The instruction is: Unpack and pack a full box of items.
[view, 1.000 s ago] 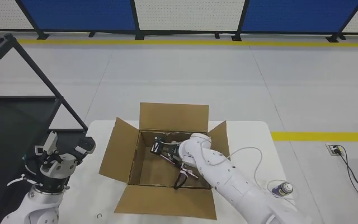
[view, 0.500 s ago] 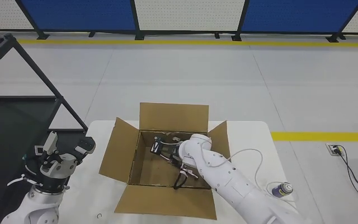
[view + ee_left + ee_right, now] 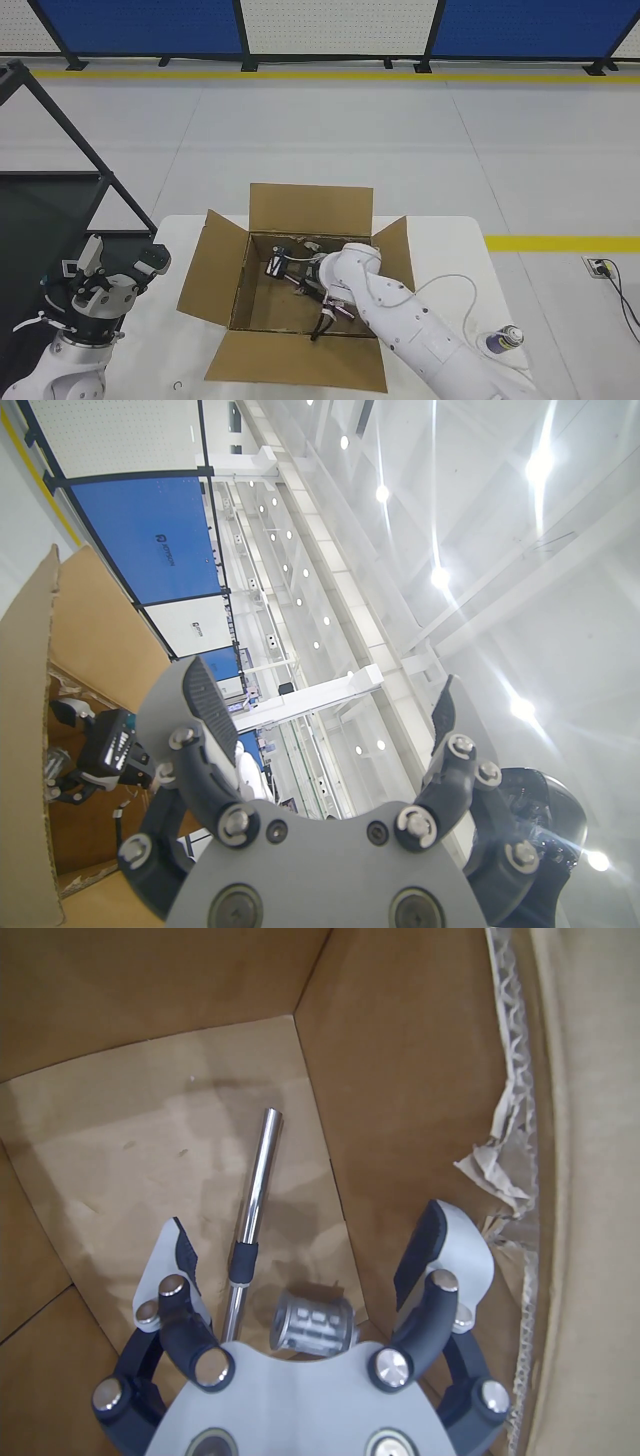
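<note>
The cardboard box [image 3: 300, 210] sits open on the white bench [image 3: 450, 240], all 4 flaps spread. The right arm [image 3: 400, 320] reaches down into it, and the right claw [image 3: 305, 1223] hangs just above the box floor, fingers spread wide and gripping nothing. Under it lie 1 shiny metal rod [image 3: 257, 1188] with a black collar and, just beside it, 1 small ribbed metal cylinder [image 3: 312, 1325]. The left claw [image 3: 325, 685], also open and empty, points upward off to the left of the box.
</note>
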Motion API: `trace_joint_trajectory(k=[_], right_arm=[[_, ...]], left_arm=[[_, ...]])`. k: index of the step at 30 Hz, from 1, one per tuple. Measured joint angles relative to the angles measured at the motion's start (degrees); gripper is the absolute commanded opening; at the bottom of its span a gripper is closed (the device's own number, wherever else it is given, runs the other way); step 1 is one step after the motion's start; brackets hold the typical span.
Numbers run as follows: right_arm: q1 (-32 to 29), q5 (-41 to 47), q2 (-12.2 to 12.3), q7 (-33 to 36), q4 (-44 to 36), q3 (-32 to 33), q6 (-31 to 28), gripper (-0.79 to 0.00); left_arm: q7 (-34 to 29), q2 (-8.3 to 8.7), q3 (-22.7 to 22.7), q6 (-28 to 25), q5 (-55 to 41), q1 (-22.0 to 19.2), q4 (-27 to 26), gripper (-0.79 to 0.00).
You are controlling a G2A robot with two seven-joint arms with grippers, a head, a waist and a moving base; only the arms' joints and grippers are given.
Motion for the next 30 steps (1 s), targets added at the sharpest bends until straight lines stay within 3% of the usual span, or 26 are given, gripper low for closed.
trace_joint_trajectory(k=[7, 12, 17, 22, 30], right_arm=[[-8.7, -6.3, 5.0, -0.7, -16.7, 7.7, -2.8, 0.000], [-20.9, -11.5, 9.4, -1.4, -36.4, 17.1, -6.9, 0.000], [-33.0, -14.7, 12.0, -8.2, -52.0, 25.7, -6.9, 0.000], [-37.8, -14.7, 12.9, -14.9, -55.3, 29.3, -6.1, 0.000], [-37.8, -14.6, 12.9, -15.0, -55.2, 29.3, -6.1, 0.000]], left_arm=[[0.0, 0.00, 0.0, 0.0, 0.0, 0.0, 0.0, 0.000], [0.0, 0.00, 0.0, 0.0, 0.0, 0.0, 0.0, 0.000], [0.0, 0.00, 0.0, 0.0, 0.0, 0.0, 0.0, 0.000], [0.0, 0.00, 0.0, 0.0, 0.0, 0.0, 0.0, 0.000], [0.0, 0.00, 0.0, 0.0, 0.0, 0.0, 0.0, 0.000]])
